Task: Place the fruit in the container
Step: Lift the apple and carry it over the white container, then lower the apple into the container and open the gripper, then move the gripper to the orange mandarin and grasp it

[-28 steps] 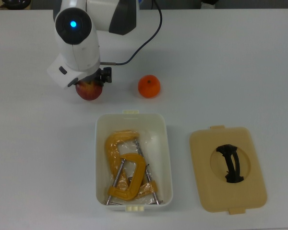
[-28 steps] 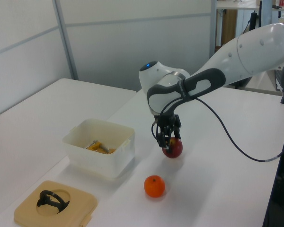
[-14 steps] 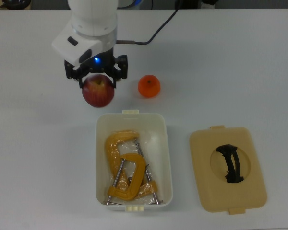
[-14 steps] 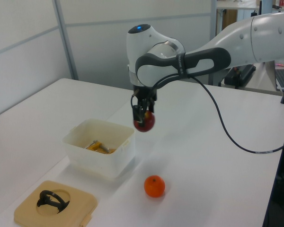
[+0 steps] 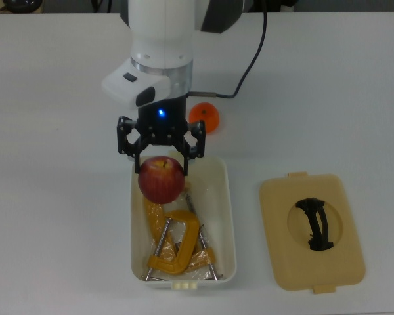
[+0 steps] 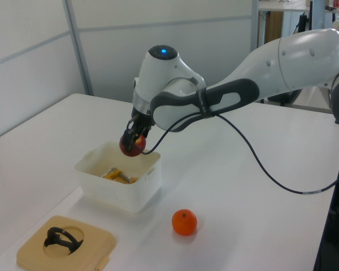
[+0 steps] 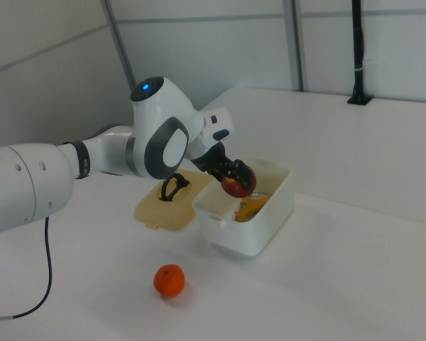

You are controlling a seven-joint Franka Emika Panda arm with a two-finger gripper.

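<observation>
Apple (image 5: 161, 179) pinched in my gripper (image 5: 160, 162) has come off the tabletop (image 5: 52, 197) and now hangs over the white container (image 5: 230, 223) holding the clamps (image 5: 174, 239), so release comes next; the orange (image 5: 204, 115) waits behind it.

White arm (image 6: 282, 62) outstretched, wrist angled down, fingers (image 5: 185, 161) wide around the apple, raised.
</observation>
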